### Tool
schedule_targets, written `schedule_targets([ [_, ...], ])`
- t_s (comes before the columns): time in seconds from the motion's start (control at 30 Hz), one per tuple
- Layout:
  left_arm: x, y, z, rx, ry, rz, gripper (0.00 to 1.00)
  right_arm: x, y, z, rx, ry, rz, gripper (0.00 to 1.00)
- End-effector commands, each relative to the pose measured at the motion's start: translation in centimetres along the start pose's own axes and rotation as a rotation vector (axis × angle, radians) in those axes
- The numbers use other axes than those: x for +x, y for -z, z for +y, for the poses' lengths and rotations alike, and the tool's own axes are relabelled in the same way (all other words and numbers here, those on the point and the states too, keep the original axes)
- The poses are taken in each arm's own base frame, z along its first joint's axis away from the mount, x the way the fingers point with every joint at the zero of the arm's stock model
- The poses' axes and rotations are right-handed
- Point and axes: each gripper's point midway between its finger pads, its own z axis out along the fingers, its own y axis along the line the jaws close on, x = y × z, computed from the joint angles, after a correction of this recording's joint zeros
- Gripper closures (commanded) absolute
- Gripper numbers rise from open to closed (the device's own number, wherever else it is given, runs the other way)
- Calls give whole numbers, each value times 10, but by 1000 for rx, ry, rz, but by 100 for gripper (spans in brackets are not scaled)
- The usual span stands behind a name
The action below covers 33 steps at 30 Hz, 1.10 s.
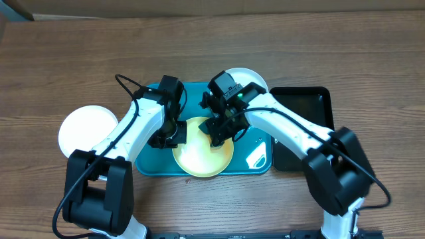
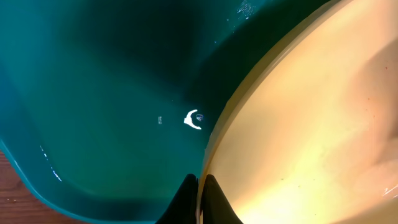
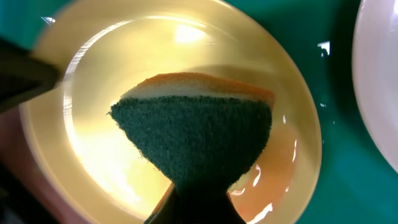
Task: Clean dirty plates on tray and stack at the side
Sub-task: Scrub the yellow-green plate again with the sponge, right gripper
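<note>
On the blue tray [image 1: 257, 164], the closed left claw [image 2: 200, 198] pinches the rim of the pale yellow plate [image 1: 199, 159] while the right claw [image 3: 196, 202] grips a green sponge [image 3: 193, 134] pressed into it; a white plate [image 1: 85, 129] sits on the worktop [image 1: 332, 46] beside the tray.

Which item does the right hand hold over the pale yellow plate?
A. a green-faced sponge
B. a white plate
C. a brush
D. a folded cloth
A: the right hand is shut on a sponge with a dark green scouring face, above the pale yellow plate.
</note>
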Motion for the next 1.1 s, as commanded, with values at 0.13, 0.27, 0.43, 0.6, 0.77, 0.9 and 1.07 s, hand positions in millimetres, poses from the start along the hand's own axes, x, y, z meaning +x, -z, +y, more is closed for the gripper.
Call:
schedule_targets([
  [0.13,4,-4,-4,23,-11,27,96,0,-36,-23,60,-18,34,96],
  [0.27,4,-4,-4,23,-12,27,96,10,-41,-30,88,-29,76,96],
  [0.43,4,-4,-4,22,-11,27,96,36,-35,-32,103,-67,185,96],
  [0.6,4,-4,-4,22,-5,26,96,40,-18,-30,109,-94,228,96],
  [0.77,4,-4,-3,18,-4,25,96,14,16,-17,79,-81,137,96],
  [0.9,4,-4,-2,8,-4,24,96,-9,47,-12,41,-114,16,96],
  [1.07,3,-3,8,-46,31,16,96,-19,85,-43,81,-242,-87,96],
])
